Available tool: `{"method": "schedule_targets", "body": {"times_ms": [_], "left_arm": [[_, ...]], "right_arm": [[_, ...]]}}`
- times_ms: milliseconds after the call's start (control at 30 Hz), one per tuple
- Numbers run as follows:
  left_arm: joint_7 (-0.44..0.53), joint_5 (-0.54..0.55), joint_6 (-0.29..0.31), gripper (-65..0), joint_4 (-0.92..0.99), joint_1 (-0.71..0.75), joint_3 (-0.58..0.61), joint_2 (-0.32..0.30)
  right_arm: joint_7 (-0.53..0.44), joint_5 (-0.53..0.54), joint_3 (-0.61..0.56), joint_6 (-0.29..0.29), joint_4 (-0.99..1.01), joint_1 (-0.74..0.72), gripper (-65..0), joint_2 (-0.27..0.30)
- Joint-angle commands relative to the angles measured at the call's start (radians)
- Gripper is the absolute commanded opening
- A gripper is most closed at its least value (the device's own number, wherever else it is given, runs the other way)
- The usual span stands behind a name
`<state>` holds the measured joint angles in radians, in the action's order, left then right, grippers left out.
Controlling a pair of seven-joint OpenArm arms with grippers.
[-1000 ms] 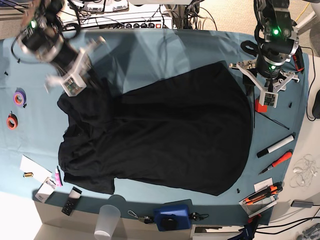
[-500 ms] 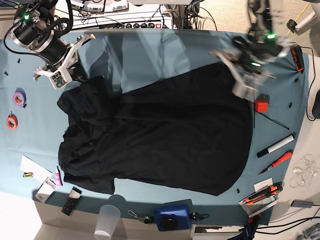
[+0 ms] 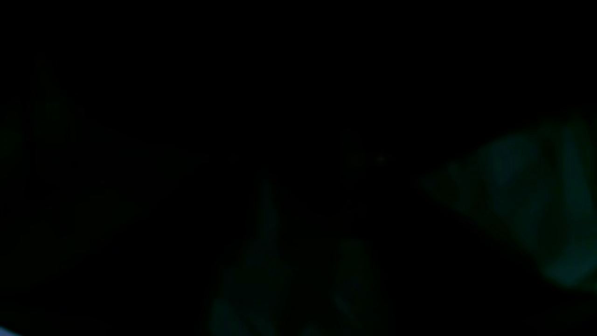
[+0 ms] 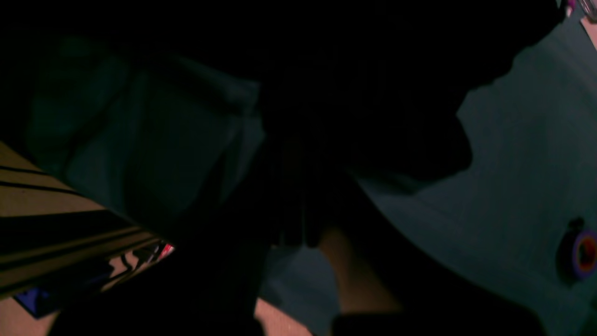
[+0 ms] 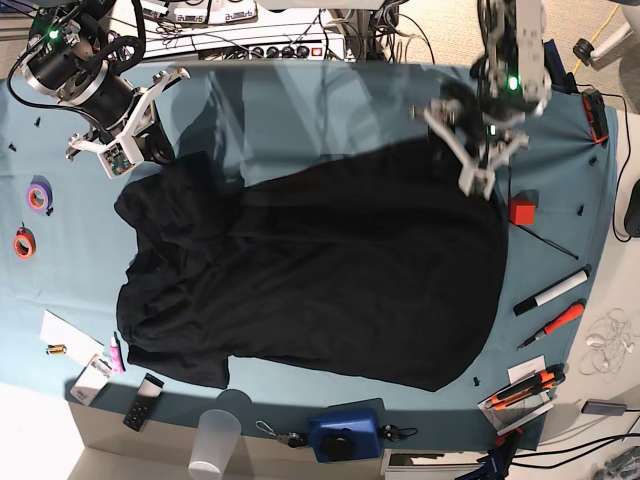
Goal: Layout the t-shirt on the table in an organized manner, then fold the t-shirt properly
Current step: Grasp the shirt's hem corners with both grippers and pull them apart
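Note:
The black t-shirt [image 5: 320, 270] lies spread on the teal table [image 5: 300, 110], wrinkled along its left side, with no print showing. My left gripper [image 5: 470, 172] is down at the shirt's far right corner; its jaws are hidden, and the left wrist view is almost black. My right gripper [image 5: 115, 160] hovers at the shirt's far left corner, and it is shut. In the right wrist view the black t-shirt [image 4: 373, 93] fills the top against the table [image 4: 513, 163]. Whether fabric is pinched in either gripper does not show.
A purple tape roll [image 5: 39, 195] and an orange one [image 5: 23, 242] lie at the left edge. A red block [image 5: 521, 211], a marker [image 5: 551, 291] and a red pen [image 5: 555, 322] lie on the right. A plastic cup [image 5: 215, 440] and a blue box [image 5: 344, 434] sit at the front edge.
My left arm has swung left from beside the red block onto the shirt's far right corner. My right arm moved a little to the left, then held still.

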<state>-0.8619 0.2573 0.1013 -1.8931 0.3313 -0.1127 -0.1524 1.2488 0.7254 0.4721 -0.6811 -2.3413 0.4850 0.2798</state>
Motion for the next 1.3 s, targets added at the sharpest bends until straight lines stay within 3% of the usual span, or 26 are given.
{"method": "schedule_targets", "body": {"times_ms": [0,33,67,200,367,500,667,867,900,967,1100,1267], "left_arm": [[-0.061,-0.007,0.0,-54.1,0.008,0.004,0.001,0.0],[-0.08,-0.023,0.0,-62.9,0.008,0.001,0.001,0.0],[-0.095,-0.042,0.0,-65.0,0.008,0.001,0.001,-0.001],[-0.11,-0.109,-0.009,-65.0,0.003,0.006,-0.011,-0.001],[-0.152,-0.108,-0.014,-65.0,-0.053,0.007,-0.095,-0.001],[-0.151,-0.103,0.034,-65.0,-0.085,0.006,-0.202,-0.001],[-0.194,0.014,0.136,-65.0,-0.089,0.006,-0.309,-0.001],[-0.238,0.071,0.139,-65.0,-0.091,0.018,-0.433,-0.001],[-0.238,0.087,0.161,-65.0,-0.092,0.022,-0.46,-0.001],[-0.246,0.14,0.204,-65.0,-0.092,0.033,-0.514,-0.001],[-0.274,0.261,0.236,-65.0,-0.092,0.055,-0.573,-0.001],[-0.296,0.305,0.241,-65.0,-0.091,0.056,-0.572,-0.001]], "right_arm": [[-0.006,-0.008,0.008,-0.003,-0.015,0.004,-65.0,0.011],[-0.001,-0.033,0.008,-0.003,-0.015,0.011,-65.0,0.011],[-0.002,-0.061,0.009,-0.003,-0.015,0.021,-65.0,0.011],[0.007,-0.103,0.051,0.01,-0.015,0.055,-65.0,0.011],[0.053,-0.101,0.168,0.044,-0.015,0.086,-65.0,0.011],[0.096,-0.063,0.272,0.05,-0.015,0.106,-65.0,0.011],[0.135,0.057,0.361,0.05,-0.015,0.162,-65.0,0.011],[0.148,0.084,0.368,0.047,-0.015,0.275,-65.0,0.011],[0.148,0.105,0.368,0.047,-0.015,0.289,-65.0,0.011],[0.148,0.182,0.368,0.024,-0.015,0.313,-65.0,0.011],[0.148,0.336,0.368,-0.017,-0.015,0.339,-65.0,0.011],[0.148,0.336,0.368,-0.017,-0.015,0.349,-65.0,0.011]]}}
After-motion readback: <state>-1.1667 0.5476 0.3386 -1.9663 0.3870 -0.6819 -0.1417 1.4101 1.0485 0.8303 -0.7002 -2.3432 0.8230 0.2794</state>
